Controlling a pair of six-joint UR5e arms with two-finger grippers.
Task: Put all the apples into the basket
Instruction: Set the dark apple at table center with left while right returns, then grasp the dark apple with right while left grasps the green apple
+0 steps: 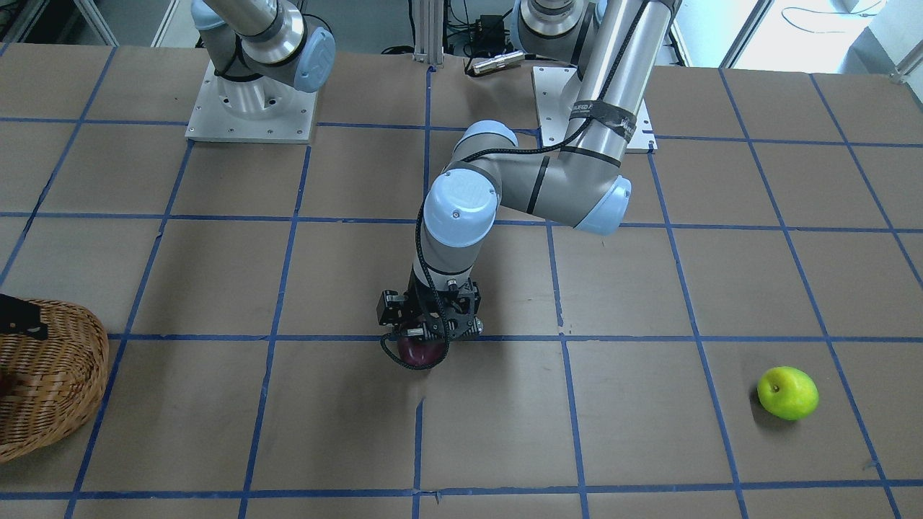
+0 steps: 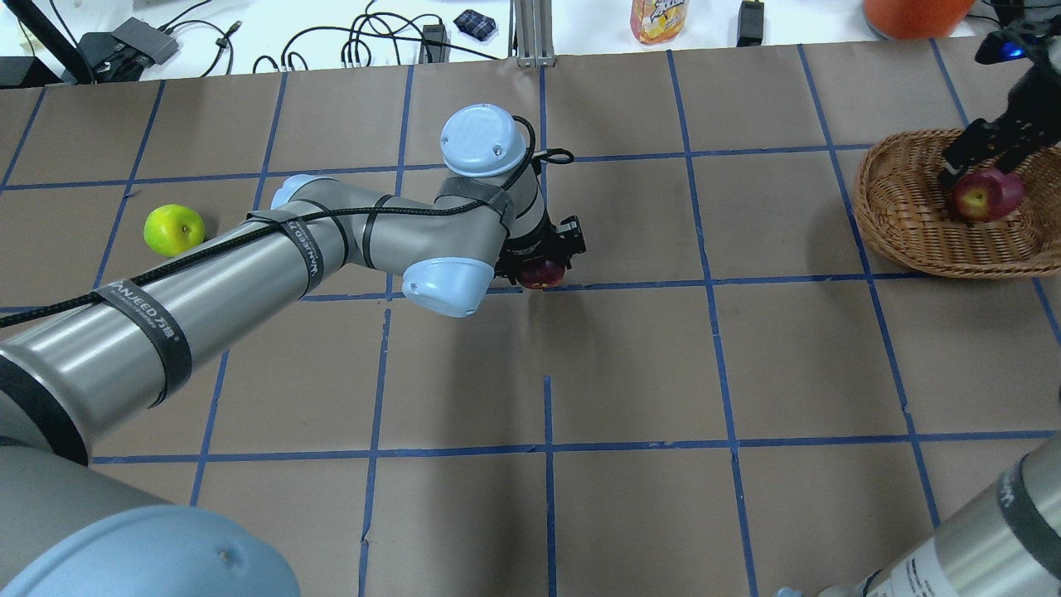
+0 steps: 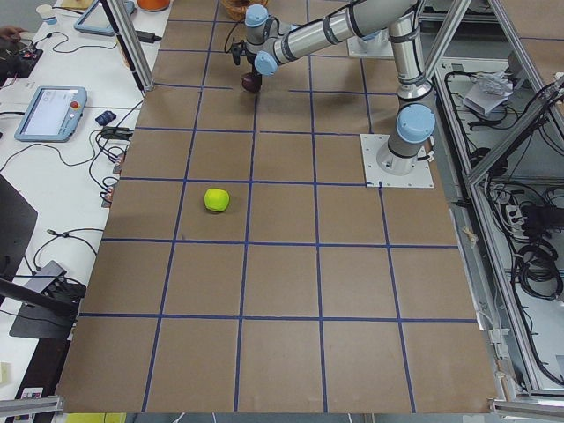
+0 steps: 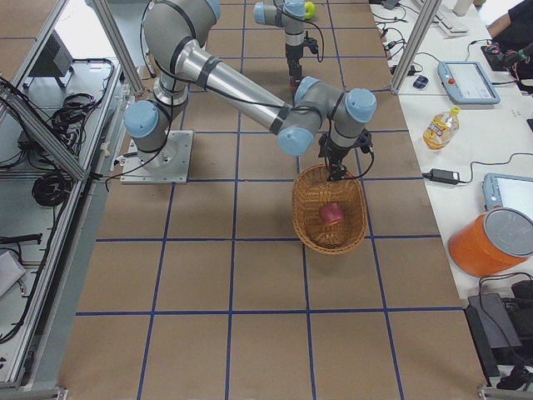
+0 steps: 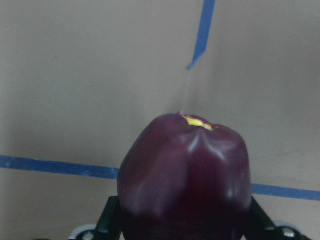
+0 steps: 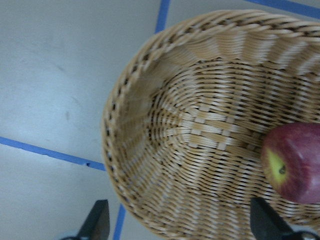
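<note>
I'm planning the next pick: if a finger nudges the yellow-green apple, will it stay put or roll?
Probably rolls: the yellow-green apple is round and sits tilted on the flat table. Its smooth, shiny skin may slip in a shallow grip. It looks firm, so it is unlikely to dent.

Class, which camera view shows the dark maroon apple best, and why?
The left wrist-mounted view: the maroon apple fills the frame, between the left gripper's fingers. Front-facing and overhead views show only part of it under the gripper. Exterior left shows it tiny and far. The other two show nothing clear of it.
</note>
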